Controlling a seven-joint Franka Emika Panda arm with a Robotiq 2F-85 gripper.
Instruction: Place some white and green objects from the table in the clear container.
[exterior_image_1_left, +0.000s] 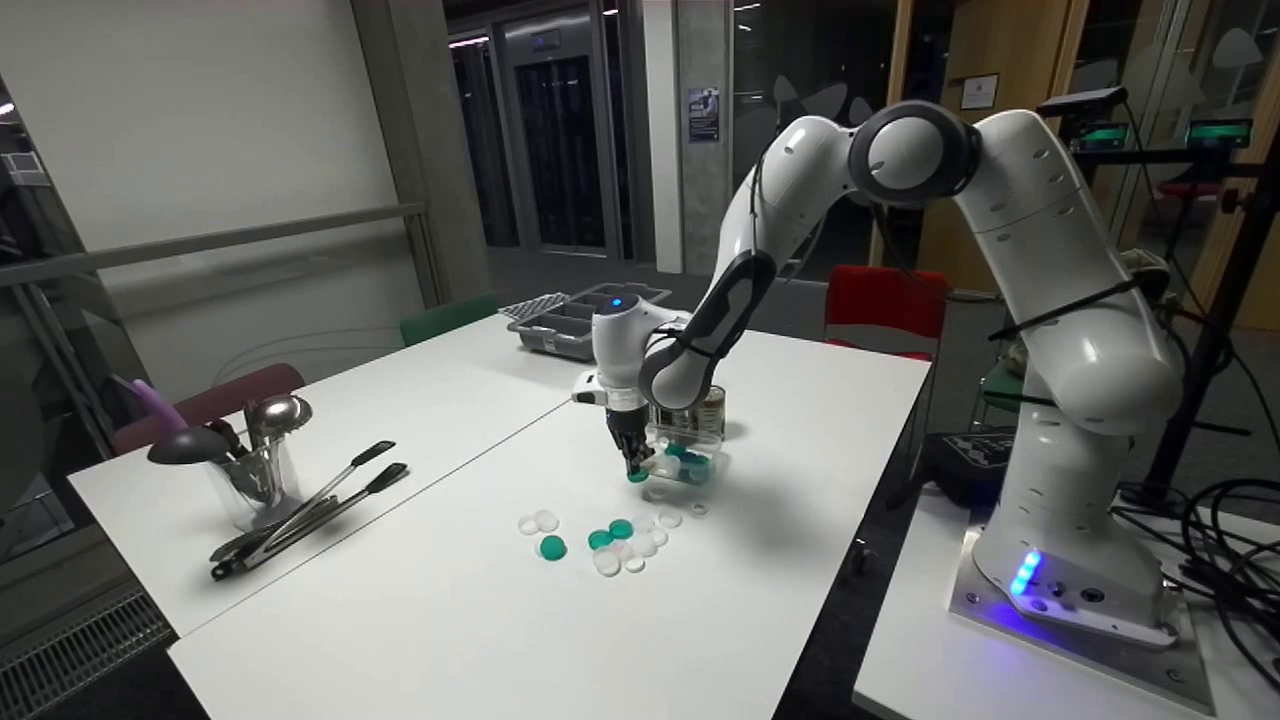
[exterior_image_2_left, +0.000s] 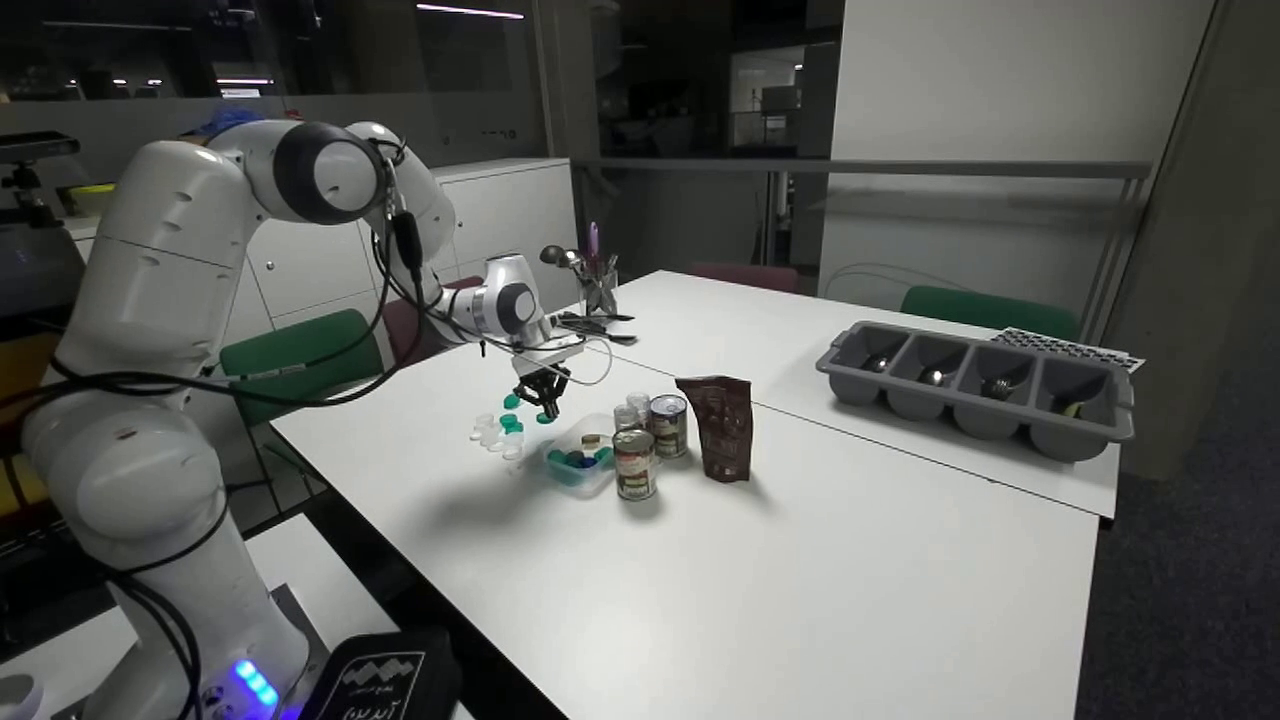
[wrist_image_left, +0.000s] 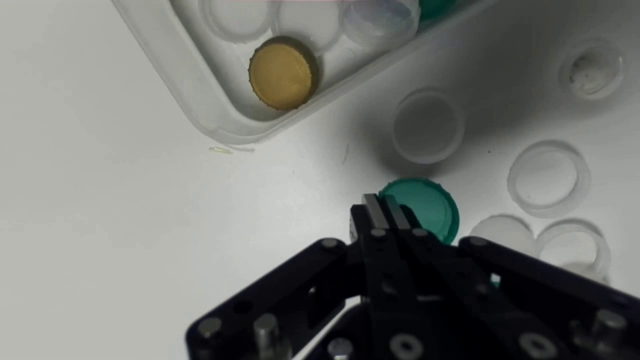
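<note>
My gripper (wrist_image_left: 384, 197) is shut on the edge of a green lid (wrist_image_left: 430, 202), which sticks out to one side of the fingertips. This lid also shows at the gripper tips in an exterior view (exterior_image_1_left: 637, 476). The clear container (wrist_image_left: 172, 70) lies just beside the gripper and also shows in an exterior view (exterior_image_2_left: 575, 487). It holds green and clear lids and a gold cap (wrist_image_left: 282, 74). Loose white lids (exterior_image_1_left: 606, 562) and green lids (exterior_image_1_left: 552, 547) lie on the table, with a clear ring (wrist_image_left: 428, 126) near the container. The held lid is a little above the table.
Cans (exterior_image_2_left: 634, 465) and a brown pouch (exterior_image_2_left: 722, 430) stand close beside the container. A grey compartment tray (exterior_image_2_left: 960, 400) sits at the table's far side. A cup of utensils (exterior_image_1_left: 255, 490) and tongs (exterior_image_1_left: 310, 515) are at the other end.
</note>
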